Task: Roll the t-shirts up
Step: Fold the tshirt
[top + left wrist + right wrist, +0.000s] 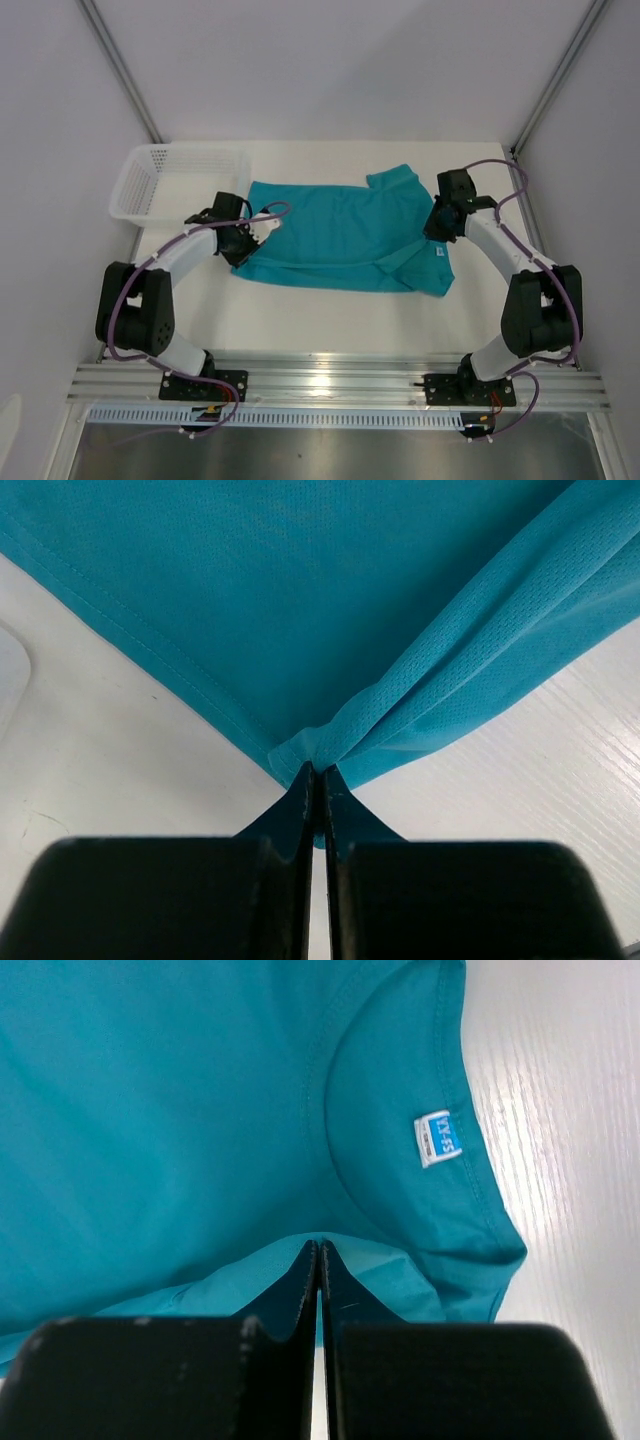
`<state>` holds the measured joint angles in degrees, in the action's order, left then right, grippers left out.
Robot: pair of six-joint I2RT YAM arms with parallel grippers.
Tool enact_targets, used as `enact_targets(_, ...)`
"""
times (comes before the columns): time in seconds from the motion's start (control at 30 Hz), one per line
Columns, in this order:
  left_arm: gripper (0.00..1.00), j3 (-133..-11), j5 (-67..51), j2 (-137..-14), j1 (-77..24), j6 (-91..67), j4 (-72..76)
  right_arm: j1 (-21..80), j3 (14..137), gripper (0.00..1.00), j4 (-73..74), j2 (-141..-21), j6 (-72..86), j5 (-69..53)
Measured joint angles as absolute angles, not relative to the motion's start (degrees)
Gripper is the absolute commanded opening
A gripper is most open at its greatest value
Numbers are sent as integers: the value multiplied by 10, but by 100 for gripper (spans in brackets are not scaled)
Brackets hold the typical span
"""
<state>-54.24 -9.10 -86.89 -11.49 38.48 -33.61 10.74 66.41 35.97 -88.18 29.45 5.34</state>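
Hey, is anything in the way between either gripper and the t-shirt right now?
Nothing visible. The left gripper is shut on a bunched corner of the t-shirt, the right gripper on a fold near the collar. The basket sits by the shirt's far-left corner, not between them.

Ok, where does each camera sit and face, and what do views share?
Top external: above, behind the bases, looking down on table, t-shirt, basket; both arms show.
Left wrist: on the left arm, facing along shut left fingers pinching the hem.
Right wrist: on the right arm, facing along shut right fingers toward collar, label.
Shared: t-shirt in all; label in top and right wrist.
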Motion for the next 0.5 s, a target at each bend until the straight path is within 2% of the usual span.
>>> enact_targets(0.13, 5, -554, -86, -890, -115, 378, -336, 106, 677, 0, 352, -915, 284, 53)
enact_targets(0.23, 13, -565, -81, -904, -115, 373, -335, 102, 684, 0, 347, -933, 282, 53)
enact_targets(0.47, 44, -570, -59, -908, -115, 358, -317, 96, 691, 0, 336, -948, 278, 50)
enact_targets(0.5, 46, -570, -51, -908, -115, 354, -310, 96, 691, 0, 335, -951, 278, 49)
